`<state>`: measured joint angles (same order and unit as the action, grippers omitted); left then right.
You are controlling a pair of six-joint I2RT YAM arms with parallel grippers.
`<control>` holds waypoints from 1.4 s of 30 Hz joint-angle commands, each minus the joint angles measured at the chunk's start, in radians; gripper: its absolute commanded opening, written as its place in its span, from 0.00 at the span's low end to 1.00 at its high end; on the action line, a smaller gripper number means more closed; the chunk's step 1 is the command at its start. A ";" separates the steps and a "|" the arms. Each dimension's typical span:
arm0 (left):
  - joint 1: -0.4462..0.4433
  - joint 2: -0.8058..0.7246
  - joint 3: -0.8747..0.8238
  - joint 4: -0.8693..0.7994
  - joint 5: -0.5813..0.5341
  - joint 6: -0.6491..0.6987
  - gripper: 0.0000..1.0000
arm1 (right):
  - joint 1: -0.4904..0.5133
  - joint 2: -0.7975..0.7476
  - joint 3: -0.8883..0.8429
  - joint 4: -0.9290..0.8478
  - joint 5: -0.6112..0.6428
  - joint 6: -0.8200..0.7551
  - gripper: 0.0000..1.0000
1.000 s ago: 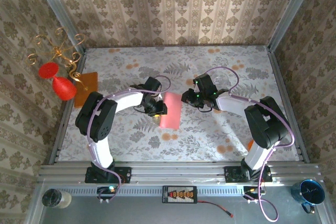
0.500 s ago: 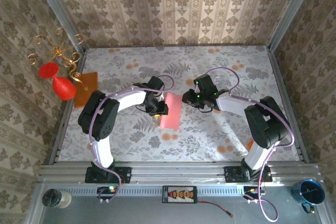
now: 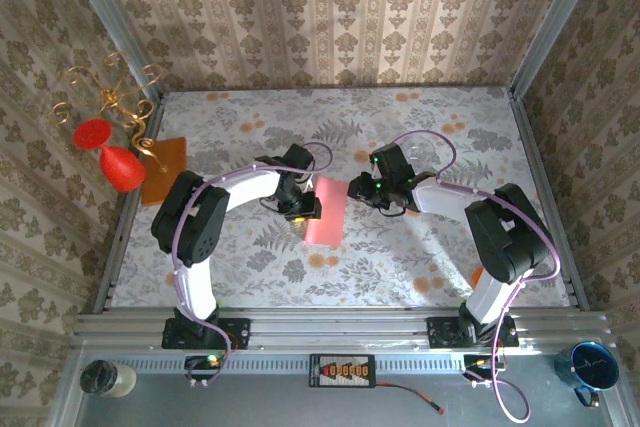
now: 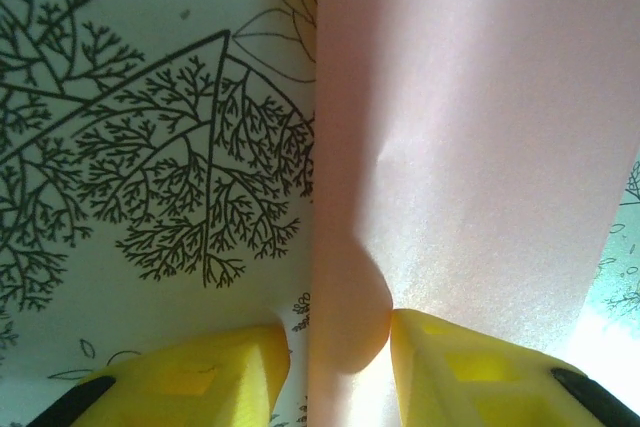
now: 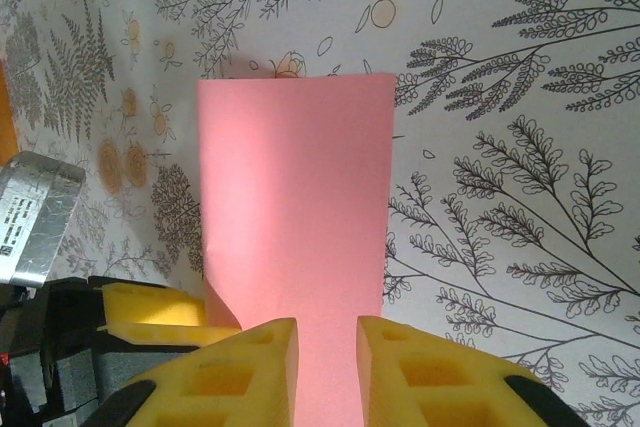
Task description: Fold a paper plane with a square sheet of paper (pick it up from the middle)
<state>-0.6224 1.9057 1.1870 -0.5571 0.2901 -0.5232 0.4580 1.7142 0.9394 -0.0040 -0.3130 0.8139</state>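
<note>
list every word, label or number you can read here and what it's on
None can be read.
White label on the silver housing, right wrist view: too small, blurred.
Black box with orange cells, near rail: nothing legible.
Salmon-pink folded paper sheet: blank.

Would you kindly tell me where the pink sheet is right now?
In the top view, the pink sheet lies mid-table, between the left claw and the right claw.
</note>
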 commanded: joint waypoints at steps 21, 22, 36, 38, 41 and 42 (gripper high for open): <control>-0.036 0.153 -0.036 0.015 -0.037 0.045 0.38 | -0.005 0.005 -0.013 0.014 -0.007 -0.004 0.23; -0.036 0.154 -0.036 0.014 -0.036 0.046 0.38 | -0.004 0.008 -0.014 0.018 -0.011 -0.002 0.23; -0.034 0.174 -0.021 0.003 -0.054 0.059 0.37 | 0.027 0.053 -0.015 0.046 -0.068 0.019 0.19; -0.034 0.179 -0.015 0.006 -0.051 0.053 0.37 | 0.032 0.060 -0.013 0.050 -0.074 0.023 0.19; -0.034 0.186 -0.010 0.009 -0.049 0.043 0.38 | 0.039 0.072 -0.013 0.058 -0.085 0.030 0.19; -0.034 0.187 -0.008 0.009 -0.048 0.040 0.38 | 0.040 0.077 -0.014 0.061 -0.089 0.032 0.19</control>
<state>-0.6281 1.9434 1.2392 -0.6178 0.2829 -0.4965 0.4892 1.7687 0.9367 0.0334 -0.3733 0.8272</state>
